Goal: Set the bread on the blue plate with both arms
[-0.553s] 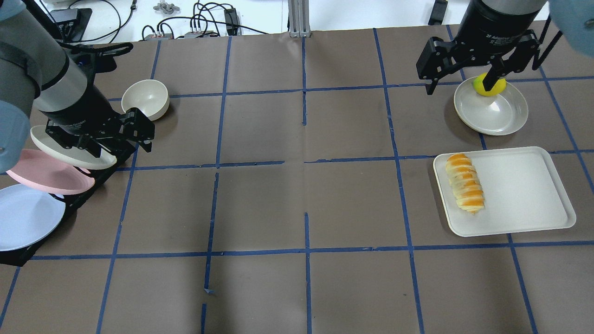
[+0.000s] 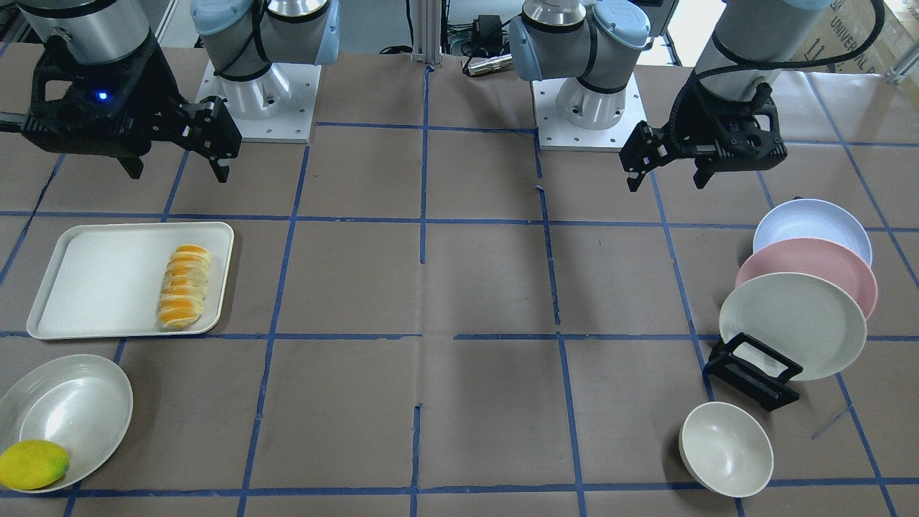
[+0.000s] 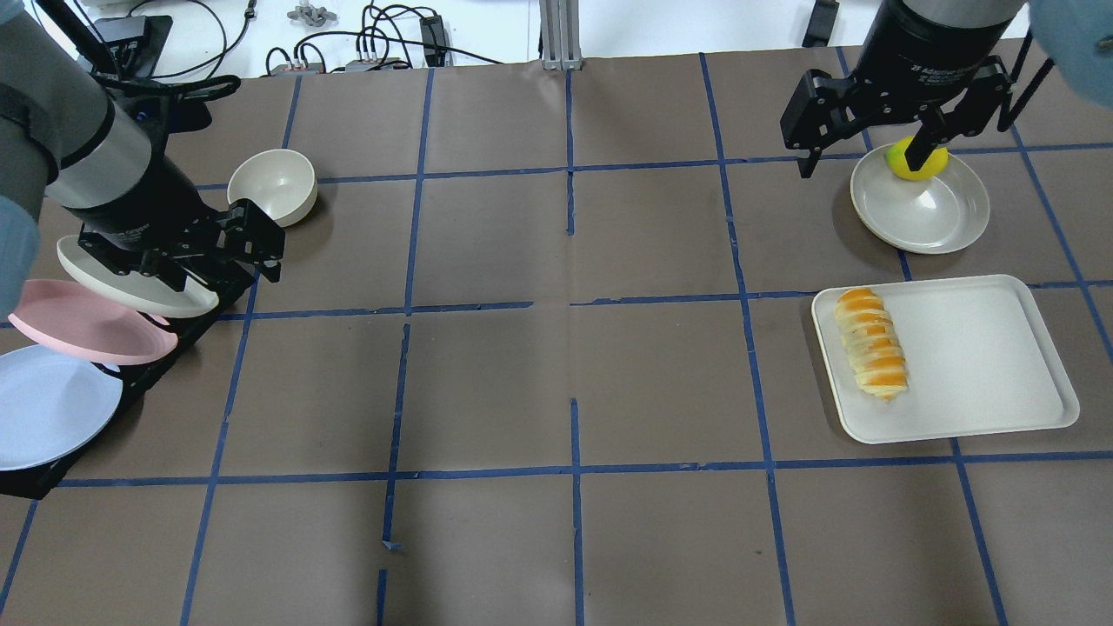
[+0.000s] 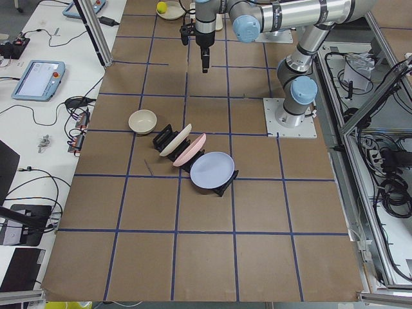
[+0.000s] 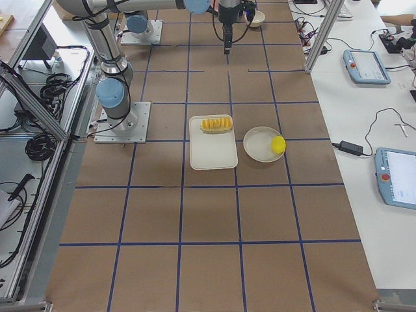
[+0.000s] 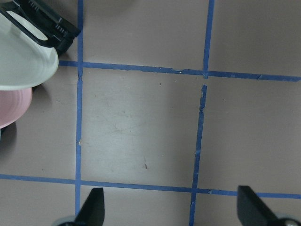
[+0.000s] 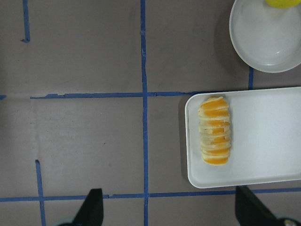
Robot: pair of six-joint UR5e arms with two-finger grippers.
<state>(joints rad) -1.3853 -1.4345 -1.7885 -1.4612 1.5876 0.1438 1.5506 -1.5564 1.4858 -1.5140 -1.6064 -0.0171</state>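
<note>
The bread [image 3: 872,355] lies lengthwise along the left edge of a white tray [image 3: 983,365]; it also shows in the front view [image 2: 184,286] and the right wrist view [image 7: 215,137]. The blue plate [image 3: 48,407] leans in a black rack at the table's left, nearest the robot, and also shows in the front view [image 2: 811,222]. My left gripper [image 3: 222,269] hangs open and empty beside the rack, over bare table [image 6: 171,209]. My right gripper [image 3: 861,161] hangs open and empty, high above the far right, away from the bread [image 2: 178,171].
A pink plate [image 3: 87,326] and a cream-white plate [image 3: 130,287] lean in the same rack [image 2: 754,373]. A cream bowl [image 3: 271,184] sits beyond it. A yellow lemon [image 3: 900,163] lies on a cream dish [image 3: 930,213] beyond the tray.
My left arm has shifted slightly to the left and away. The right arm, the bread and the plates have not moved.
</note>
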